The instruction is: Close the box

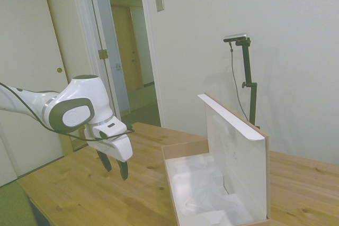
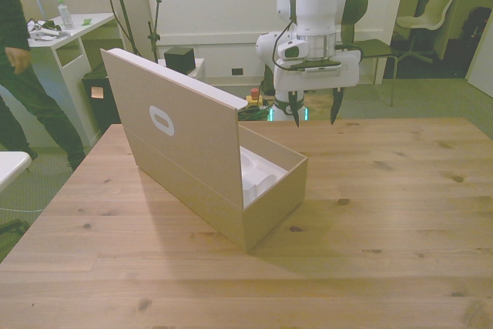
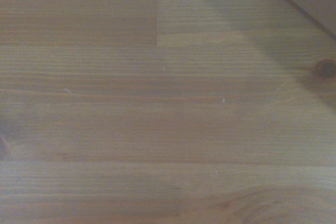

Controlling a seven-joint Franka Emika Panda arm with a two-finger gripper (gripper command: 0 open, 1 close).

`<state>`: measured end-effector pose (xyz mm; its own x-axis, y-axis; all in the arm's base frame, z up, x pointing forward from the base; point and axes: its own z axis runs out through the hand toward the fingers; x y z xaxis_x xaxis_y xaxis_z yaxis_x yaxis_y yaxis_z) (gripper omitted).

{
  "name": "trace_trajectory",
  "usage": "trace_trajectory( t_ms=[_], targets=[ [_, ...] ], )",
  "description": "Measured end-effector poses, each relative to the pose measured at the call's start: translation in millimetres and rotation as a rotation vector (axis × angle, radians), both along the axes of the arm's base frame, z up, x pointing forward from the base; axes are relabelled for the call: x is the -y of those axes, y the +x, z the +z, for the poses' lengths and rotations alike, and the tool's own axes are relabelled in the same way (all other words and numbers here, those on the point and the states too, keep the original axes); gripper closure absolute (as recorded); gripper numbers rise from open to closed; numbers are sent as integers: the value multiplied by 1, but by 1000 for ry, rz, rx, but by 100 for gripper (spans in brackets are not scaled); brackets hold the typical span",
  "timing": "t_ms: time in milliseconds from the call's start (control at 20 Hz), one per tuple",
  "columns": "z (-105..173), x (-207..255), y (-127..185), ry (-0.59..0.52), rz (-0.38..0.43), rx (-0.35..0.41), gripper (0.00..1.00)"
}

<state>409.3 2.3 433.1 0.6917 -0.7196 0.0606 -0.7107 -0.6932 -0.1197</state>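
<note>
Wooden worktop (image 2: 400, 190) fills the scene, bare planks filling most of the wrist view, with a corner of the box at its top right. On it, towards the front view's left, sits the long cardboard box (image 2: 269, 198), its flap lid (image 1: 235, 154) standing upright and open, white foam insert (image 1: 204, 197) showing inside. Beyond the box's far end hangs the white arm (image 1: 69, 109), wrist bent downward, its jaws (image 2: 314, 115) spread apart, empty, above the wood and apart from the box. A person (image 2: 19, 59) stands at the front view's left edge.

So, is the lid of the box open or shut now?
Open. The lid stands upright above the box, and the white foam insert inside is exposed.
</note>
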Motion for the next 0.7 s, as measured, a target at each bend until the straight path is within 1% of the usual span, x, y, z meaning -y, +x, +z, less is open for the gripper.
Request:
trace_trajectory(
  t_ms=[200,300,500,700],
  targets=[
    [1,-1,0,2,-17,1,0],
    [8,-2,-1,1,-17,17,0],
    [32,4,-7,3,-32,75,0],
    [73,22,-12,12,-73,142,0]
  ],
)
